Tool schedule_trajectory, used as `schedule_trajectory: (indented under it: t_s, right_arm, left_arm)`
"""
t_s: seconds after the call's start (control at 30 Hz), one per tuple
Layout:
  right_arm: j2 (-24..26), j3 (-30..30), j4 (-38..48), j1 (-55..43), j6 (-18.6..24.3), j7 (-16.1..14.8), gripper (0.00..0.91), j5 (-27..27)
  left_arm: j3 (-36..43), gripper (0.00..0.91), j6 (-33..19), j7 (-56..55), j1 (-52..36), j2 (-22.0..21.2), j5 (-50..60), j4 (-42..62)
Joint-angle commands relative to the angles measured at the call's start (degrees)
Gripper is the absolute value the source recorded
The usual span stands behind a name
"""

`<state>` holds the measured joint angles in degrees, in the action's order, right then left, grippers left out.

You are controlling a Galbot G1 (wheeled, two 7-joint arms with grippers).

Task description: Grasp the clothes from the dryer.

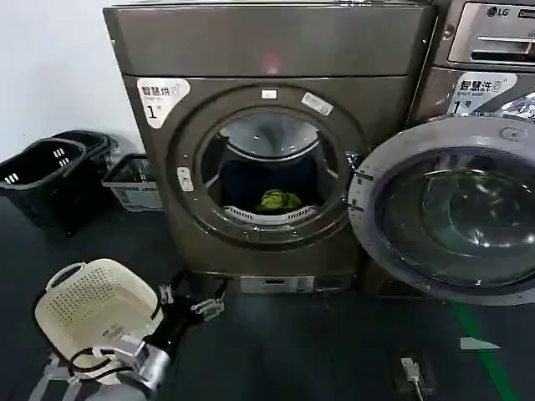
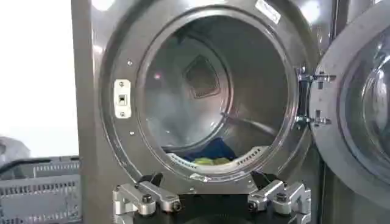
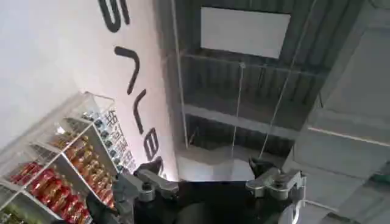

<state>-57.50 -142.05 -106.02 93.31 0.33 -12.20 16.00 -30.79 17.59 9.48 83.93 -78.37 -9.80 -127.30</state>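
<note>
The bronze-grey dryer point(image 1: 267, 50) stands in front of me with its round porthole uncovered. The clothes point(image 1: 279, 200), a small yellow-green bundle, lie at the front bottom of the drum, just behind the lip. My left gripper point(image 1: 191, 298) hangs low over the floor, in front of the dryer's base and below the porthole, open and holding nothing. In the left wrist view the clothes point(image 2: 211, 161) show beyond the rim, above the open left gripper point(image 2: 207, 180). My right gripper point(image 3: 204, 167) is open and empty, pointing up at a ceiling.
The dryer's door point(image 1: 456, 209) is swung open to the right, in front of the LG machine point(image 1: 489, 25). Black baskets point(image 1: 50, 171) and a grey basket point(image 1: 134, 184) stand at left. A white basket point(image 1: 96, 305) sits by my left arm. Dark blue fabric point(image 2: 210, 149) lies behind the clothes.
</note>
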Motion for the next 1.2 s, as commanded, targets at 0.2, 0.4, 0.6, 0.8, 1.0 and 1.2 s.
schedule_trajectory:
  t_s: [0.2, 0.4, 0.6, 0.8, 1.0, 1.2]
  right_arm:
    - [0.10, -0.47, 0.17, 0.13, -0.23, 0.16, 0.907, -0.10]
    - [0.53, -1.21, 1.10, 0.25, -0.53, 0.27, 0.907, -1.14]
    - [0.50, -1.25, 1.43, 0.05, -0.80, 0.53, 0.907, -1.93]
    - [0.56, -1.59, 1.68, -0.01, -1.16, 1.06, 0.907, -3.50]
    - [0.63, -1.94, 2.00, 0.13, -1.31, 1.28, 0.907, -3.62]
    - [0.65, -1.97, 2.27, -0.02, -1.42, 1.36, 0.907, -3.78]
  left_arm:
    - [0.19, 0.907, 0.50, -1.29, -0.17, 0.01, -0.06, 0.73]
    - [0.30, 0.907, 1.36, -0.73, -0.42, 0.16, 0.18, 0.68]
    - [0.44, 0.907, 1.64, -1.09, -0.48, 0.15, 0.80, 0.81]
    - [0.40, 0.907, 1.64, -1.15, -0.40, 0.10, 1.90, 0.90]
    - [0.45, 0.907, 1.70, -1.19, -0.28, 0.03, 2.22, 0.71]
    - [0.41, 0.907, 1.69, -1.17, -0.40, -0.03, 2.50, 1.03]
